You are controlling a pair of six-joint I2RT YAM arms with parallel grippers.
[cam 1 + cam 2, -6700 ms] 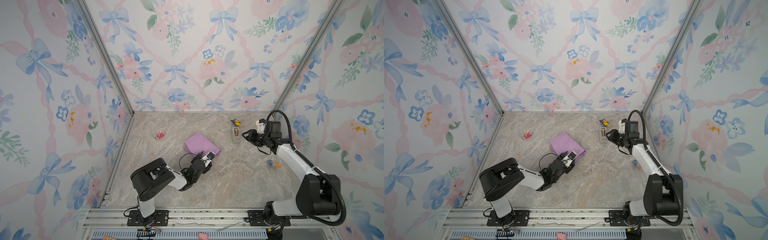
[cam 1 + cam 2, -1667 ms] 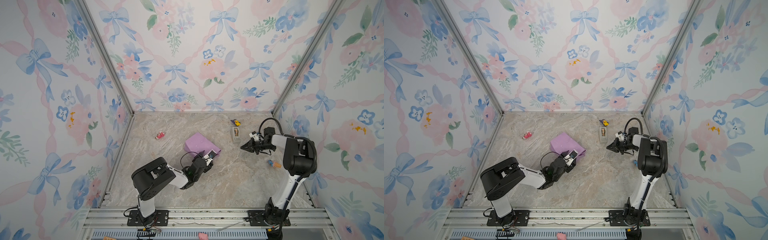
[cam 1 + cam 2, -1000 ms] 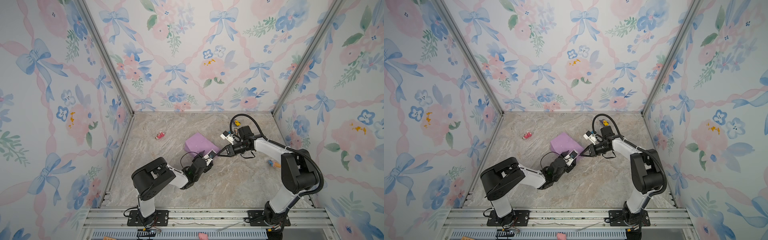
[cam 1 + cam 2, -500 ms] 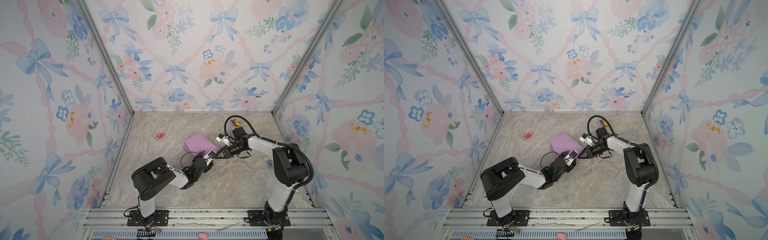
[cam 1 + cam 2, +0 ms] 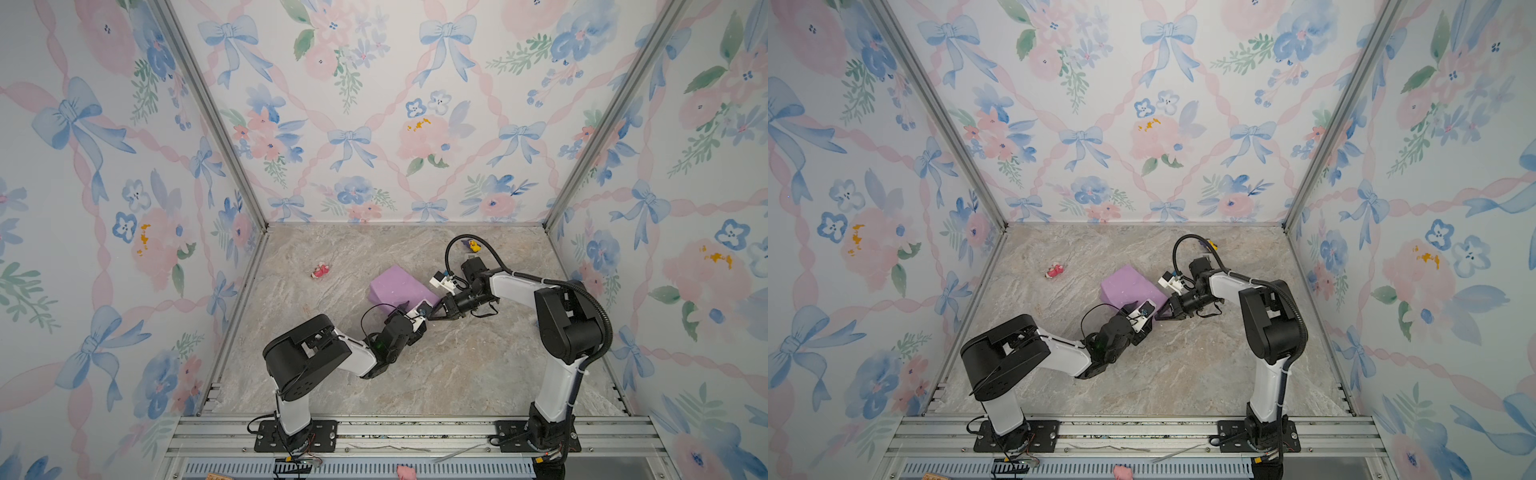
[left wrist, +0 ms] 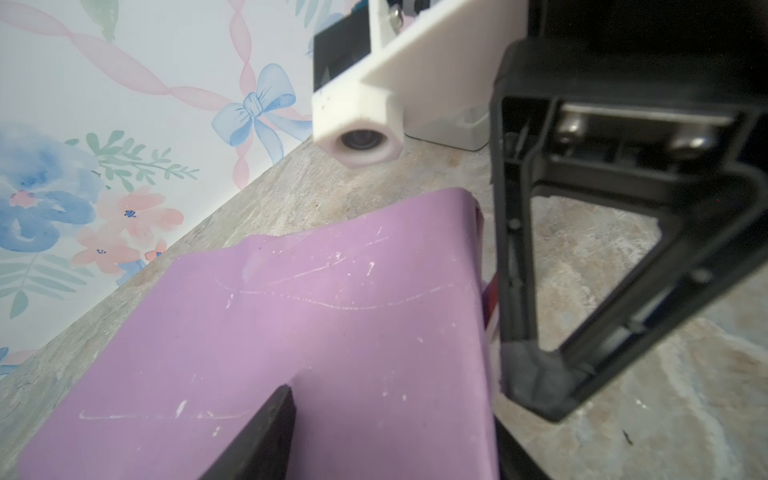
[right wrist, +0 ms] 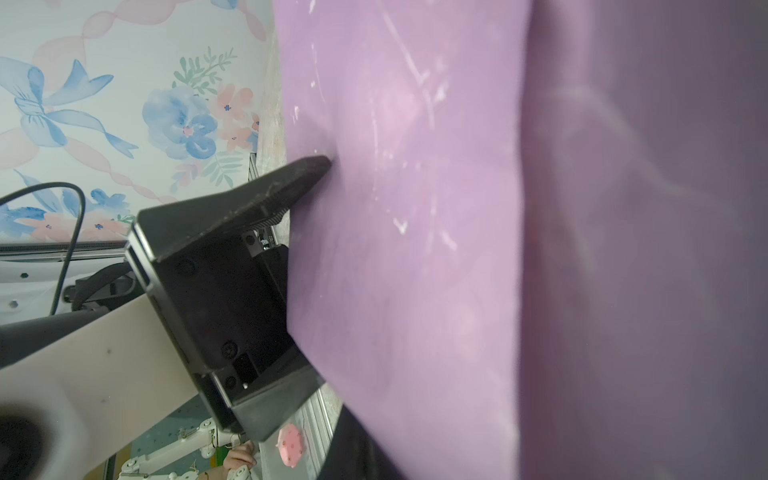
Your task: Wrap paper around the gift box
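Looking down at the marble table (image 5: 457, 374) first, the biggest thing here, w/ both arms bent in toward the middle. Left arm (image 5: 332, 357) lies low out from the near rail. Right arm (image 5: 569, 316) stands tall on its side & reaches across.

Between them, approx mid-table, is the paper (image 5: 399, 286), lilac face out, folded into a squarish parcel lying flat. It shows the same in both top views (image 5: 1127, 286). Gift box is mostly out of sight; paper covers all but a sliver of red at the open end, by the right gripper's tip.

Left gripper (image 5: 419, 312) is at the parcel's near corner, jaws set wide w/ the wrapped end between them. In the right wrist view one of its fingers (image 7: 307, 170) presses into the lilac face & the other sits at the opposite edge, so it's a grip across the paper.

Right gripper (image 5: 435, 314) has its jaws pinched tight to a point, low down, right next to the left gripper. In the left wrist view its tip (image 6: 536, 386) sits just beside the paper's edge. Touching or not, can't tell.

Small stuff: pink toy (image 5: 320, 271) well apart, over toward the left wall. Yellow toy (image 5: 473, 246) near the back wall, behind the right wrist. Pink bit (image 5: 405, 471) on the front rail.
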